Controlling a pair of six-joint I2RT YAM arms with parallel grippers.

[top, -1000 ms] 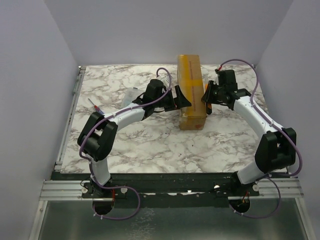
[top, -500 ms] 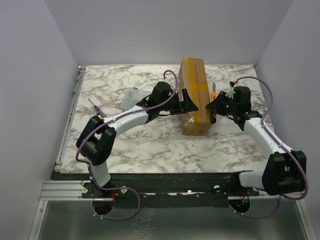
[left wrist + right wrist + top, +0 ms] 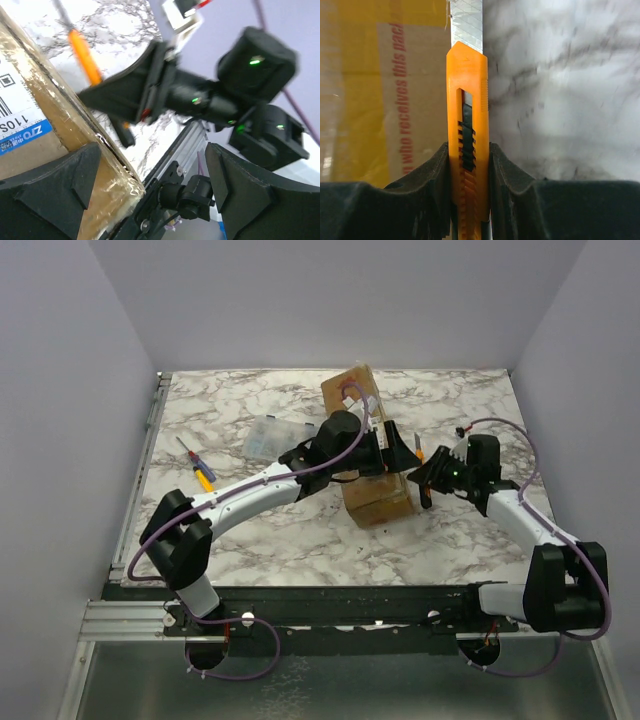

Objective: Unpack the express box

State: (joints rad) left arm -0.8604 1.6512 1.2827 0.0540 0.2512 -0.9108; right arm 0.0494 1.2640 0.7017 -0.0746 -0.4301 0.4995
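Marble tabletop [image 3: 300, 530] between pale walls: cutter poised beside the sealed carton.

The express box [image 3: 375, 500] lies angled, its near end beneath the left gripper [image 3: 393, 448] and just left of the right gripper [image 3: 425, 475]. The left jaws stand spread wide, grasping nothing. The right is clenched on an orange utility knife [image 3: 467, 125]. This looks like the tape-cutting step, and next the blade [image 3: 467, 20] must drop onto the tape [image 3: 350, 75] while the left steadies the box. All three views show the blade extended, and the left wrist and top external views show the shipping label [image 3: 20, 115].
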